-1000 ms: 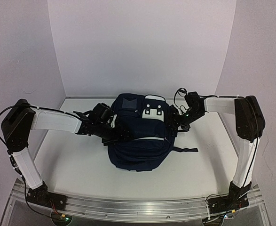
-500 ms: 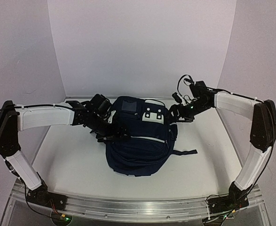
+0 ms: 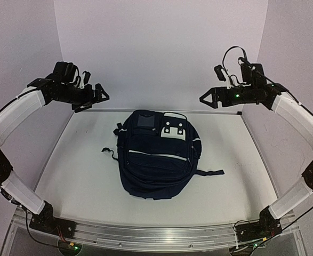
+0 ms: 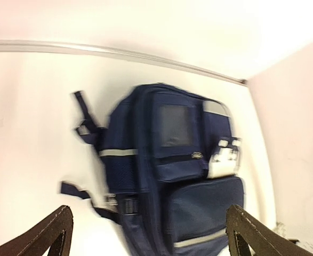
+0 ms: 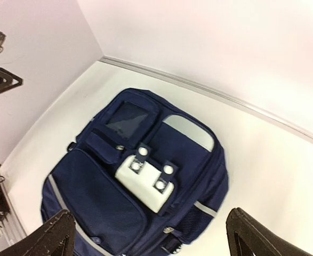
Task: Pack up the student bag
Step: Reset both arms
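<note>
The student bag (image 3: 156, 162) lies flat in the middle of the white table, navy with thin pale stripes and a white patch (image 3: 173, 129) with dark dots near its top. It also fills the left wrist view (image 4: 172, 176) and the right wrist view (image 5: 129, 186), blurred in the former. My left gripper (image 3: 94, 100) hangs high at the back left, open and empty, well clear of the bag; its fingers (image 4: 49, 237) frame the bag from above. My right gripper (image 3: 205, 99) hangs high at the back right, open and empty, with its fingers (image 5: 252, 234) spread wide.
A dark strap (image 3: 210, 171) trails from the bag's right side and a short strap with a buckle (image 3: 110, 151) from its left. White walls close the table at the back and both sides. An aluminium rail (image 3: 156, 234) runs along the near edge.
Both arms have lifted off the bag's sides and swung up and outward toward the back corners. The bag stays on the table, slightly settled.
</note>
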Controlling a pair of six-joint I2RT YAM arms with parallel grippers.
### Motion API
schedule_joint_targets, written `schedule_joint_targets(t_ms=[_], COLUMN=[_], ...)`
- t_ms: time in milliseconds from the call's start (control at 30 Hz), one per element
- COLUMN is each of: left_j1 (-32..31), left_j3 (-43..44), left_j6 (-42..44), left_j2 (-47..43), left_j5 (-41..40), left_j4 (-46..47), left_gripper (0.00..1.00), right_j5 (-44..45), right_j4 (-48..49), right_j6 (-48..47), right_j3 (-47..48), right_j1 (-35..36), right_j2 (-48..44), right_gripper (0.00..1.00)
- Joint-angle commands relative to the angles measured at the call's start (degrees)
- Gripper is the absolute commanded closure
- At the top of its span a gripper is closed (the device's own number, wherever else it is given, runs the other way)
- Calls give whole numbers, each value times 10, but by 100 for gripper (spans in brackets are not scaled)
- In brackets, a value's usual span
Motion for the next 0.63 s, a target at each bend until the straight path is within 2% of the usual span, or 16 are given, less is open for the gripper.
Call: schedule_joint_targets(t_ms=[0, 133, 333, 600], left_j1=[19, 23, 23, 23], left_j3=[-19, -113, -242, -259], left_j6=[24, -4, -60, -61], left_j2=[-6, -5, -32, -53], left_j5=[-63, -105, -91, -104], left_j4=[-47, -12, 66, 62], left_gripper=[0, 0, 0, 0], right_j5=[58, 71, 69, 47], right_j4=[-7, -3, 17, 27], right_j6=[-53, -89, -96, -79], right_j3=[-58, -130, -216, -216], right_j1=[-21, -43, -54, -54], right_j2=[-18, -22, -16, 6], right_gripper=[2, 2, 2, 2])
